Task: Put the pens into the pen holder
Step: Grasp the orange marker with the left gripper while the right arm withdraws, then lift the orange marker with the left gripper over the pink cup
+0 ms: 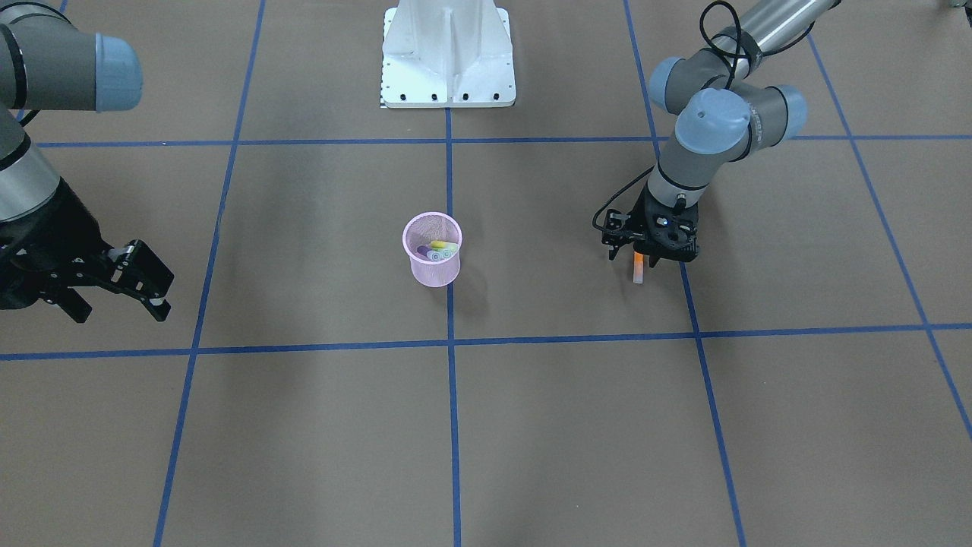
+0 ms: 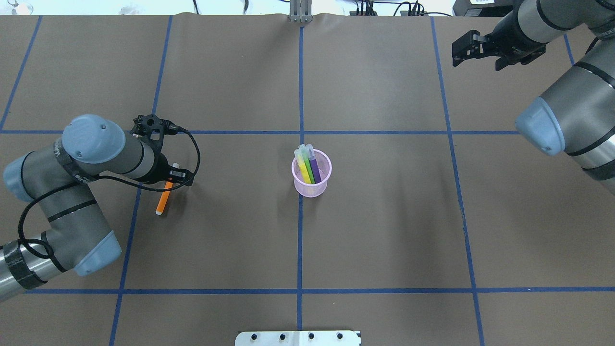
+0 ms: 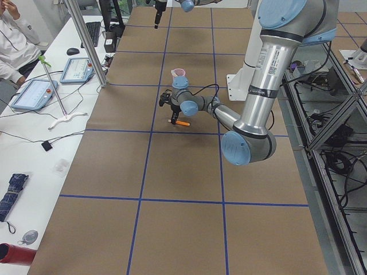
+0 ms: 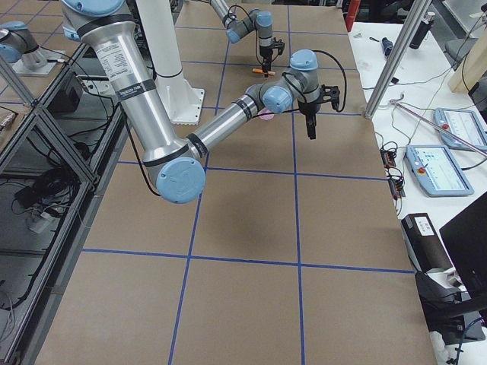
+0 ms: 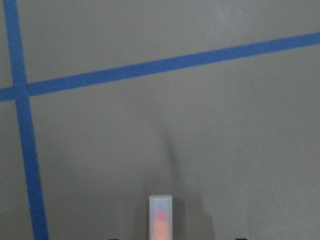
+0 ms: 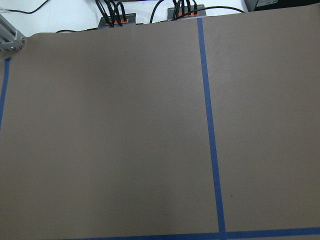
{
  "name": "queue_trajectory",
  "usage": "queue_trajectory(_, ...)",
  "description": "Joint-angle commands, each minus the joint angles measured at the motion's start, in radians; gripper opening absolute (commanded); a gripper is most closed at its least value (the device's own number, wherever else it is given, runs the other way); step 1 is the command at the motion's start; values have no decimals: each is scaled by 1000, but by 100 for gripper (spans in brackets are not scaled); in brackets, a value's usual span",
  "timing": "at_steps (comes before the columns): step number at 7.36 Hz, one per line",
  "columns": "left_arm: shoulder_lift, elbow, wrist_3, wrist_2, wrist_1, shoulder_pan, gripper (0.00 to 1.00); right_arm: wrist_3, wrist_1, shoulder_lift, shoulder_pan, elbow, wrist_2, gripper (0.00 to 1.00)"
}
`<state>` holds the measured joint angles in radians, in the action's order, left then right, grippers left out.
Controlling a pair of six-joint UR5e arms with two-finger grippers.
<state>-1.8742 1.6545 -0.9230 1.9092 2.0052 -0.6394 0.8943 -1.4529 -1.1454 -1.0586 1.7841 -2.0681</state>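
My left gripper (image 1: 642, 261) is closing around the orange pen (image 1: 639, 268), which is still on the table at the robot's left, pale cap end lowest. The overhead view shows the same orange pen (image 2: 163, 199) sticking out below the left gripper (image 2: 169, 184), and the left wrist view shows its cap end (image 5: 160, 216) over bare brown table. The pink mesh pen holder (image 2: 312, 185) stands upright at the table's centre with a yellow pen (image 2: 302, 166), a green pen (image 2: 308, 169) and a purple pen (image 2: 315, 168) in it. My right gripper (image 1: 121, 310) hovers open, holding nothing, far off at the robot's right.
The white robot base (image 1: 448, 57) stands at the table's edge behind the pen holder (image 1: 432, 251). Blue tape lines (image 2: 301, 91) divide the brown table into squares. Benches with tablets (image 3: 35, 93) run along the far side, and a seated person (image 3: 14, 34) is there.
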Motion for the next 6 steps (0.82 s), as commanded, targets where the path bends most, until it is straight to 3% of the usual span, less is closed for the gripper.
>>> queue_trajectory(1, 3, -1, 1, -2, 0, 3, 29, -2, 0, -4, -1, 4, -3, 100)
queue_trajectory(2, 3, 2, 3, -2, 0, 1, 0, -2, 2, -4, -3, 4, -3, 100)
queue_trajectory(6, -11, 96, 18, -2, 0, 0, 0, 0, 5, -7, -1, 6, 0, 100)
